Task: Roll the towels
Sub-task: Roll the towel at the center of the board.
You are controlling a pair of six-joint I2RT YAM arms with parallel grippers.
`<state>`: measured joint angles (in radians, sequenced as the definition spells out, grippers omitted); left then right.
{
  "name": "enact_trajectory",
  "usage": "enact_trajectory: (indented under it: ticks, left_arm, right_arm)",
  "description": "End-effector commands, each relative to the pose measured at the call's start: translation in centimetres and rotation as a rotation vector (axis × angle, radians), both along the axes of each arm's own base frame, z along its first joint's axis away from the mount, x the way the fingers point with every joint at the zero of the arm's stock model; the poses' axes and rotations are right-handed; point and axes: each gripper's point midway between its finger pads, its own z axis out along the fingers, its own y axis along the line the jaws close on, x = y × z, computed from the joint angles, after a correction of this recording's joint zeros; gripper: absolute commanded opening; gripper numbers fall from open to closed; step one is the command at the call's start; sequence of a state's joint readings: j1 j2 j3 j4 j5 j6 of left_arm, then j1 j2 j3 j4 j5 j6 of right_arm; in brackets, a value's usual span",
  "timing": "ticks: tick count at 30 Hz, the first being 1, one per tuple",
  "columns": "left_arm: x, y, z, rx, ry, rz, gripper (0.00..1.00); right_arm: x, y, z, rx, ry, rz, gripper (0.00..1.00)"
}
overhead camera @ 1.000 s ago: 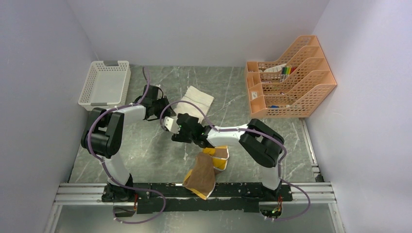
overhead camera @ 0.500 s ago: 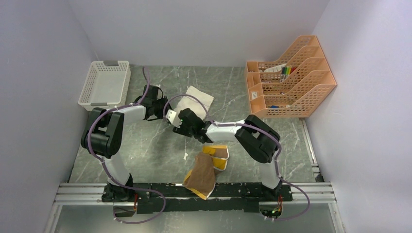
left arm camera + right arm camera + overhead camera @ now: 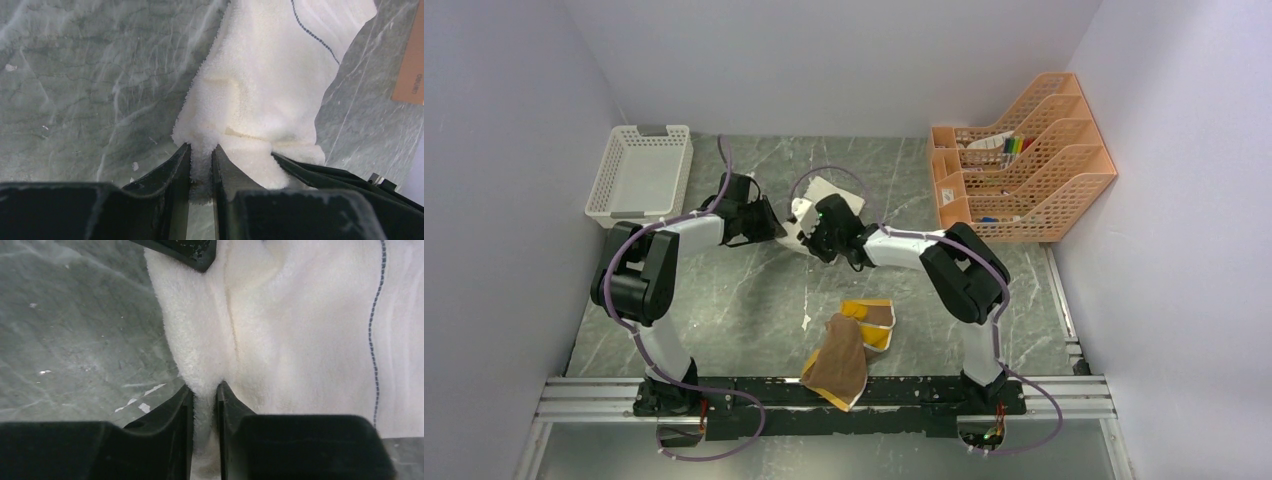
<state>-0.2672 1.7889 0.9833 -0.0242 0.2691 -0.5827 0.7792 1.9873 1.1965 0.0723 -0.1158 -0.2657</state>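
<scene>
The cream-white towel (image 3: 838, 192) lies at the back middle of the table, with a thin dark stitched line across it (image 3: 270, 85) (image 3: 300, 340). My left gripper (image 3: 777, 229) (image 3: 201, 155) is shut on a pinch of its near edge. My right gripper (image 3: 804, 233) (image 3: 204, 392) is shut on the same edge, close beside the left one. In the right wrist view the tip of one left finger (image 3: 190, 250) shows at the top. The brown towel (image 3: 837, 362) lies crumpled near the front rail, its mustard-yellow side (image 3: 871, 322) showing.
A white slotted basket (image 3: 639, 172) sits at the back left. An orange file rack (image 3: 1022, 160) with pens stands at the back right. Grey walls close in on three sides, and a metal rail (image 3: 824, 398) runs along the front edge.
My right gripper has swung from the table's middle up and back to the white towel and shut on its edge. The left gripper has kept its hold, staying in place.
</scene>
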Motion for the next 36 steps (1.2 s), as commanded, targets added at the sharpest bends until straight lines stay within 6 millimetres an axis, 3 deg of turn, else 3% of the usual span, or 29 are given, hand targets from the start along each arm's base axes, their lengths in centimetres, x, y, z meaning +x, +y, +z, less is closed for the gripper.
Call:
enact_trajectory:
  ticks: [1, 2, 3, 10, 11, 20, 27, 36]
  left_arm:
    - [1.7, 0.1, 1.5, 0.003, -0.051, 0.006, 0.28]
    - [1.8, 0.0, 1.7, 0.001, -0.054, 0.005, 0.28]
    - [2.0, 0.0, 1.9, -0.001, -0.060, 0.006, 0.28]
    - [3.7, -0.4, 3.4, -0.010, -0.090, 0.015, 0.33]
    - [4.0, -0.5, 3.7, -0.011, -0.097, 0.015, 0.34]
    - [5.4, -1.0, 4.8, -0.022, -0.120, 0.016, 0.40]
    - [5.4, 1.3, 7.0, 0.052, -0.175, 0.103, 0.60]
    - [3.2, 4.8, 9.1, 0.109, -0.239, 0.247, 0.71]
  right_arm:
    - [-2.9, 0.6, -0.9, 0.051, 0.210, 0.071, 0.10]
    - [-3.2, 0.9, -0.7, 0.065, 0.235, 0.085, 0.01]
    - [-3.6, 1.2, -0.4, 0.085, 0.266, 0.103, 0.00]
    - [-5.4, 2.6, 1.9, 0.253, 0.451, 0.159, 0.00]
    - [-5.5, 2.5, 1.1, 0.263, 0.498, 0.146, 0.00]
    - [-5.6, 2.8, 1.8, 0.415, 0.786, -0.016, 0.00]
    - [-5.1, 2.4, 2.2, 0.551, 0.956, -0.133, 0.00]
    - [-3.5, 0.2, 1.2, 0.618, 1.061, -0.272, 0.00]
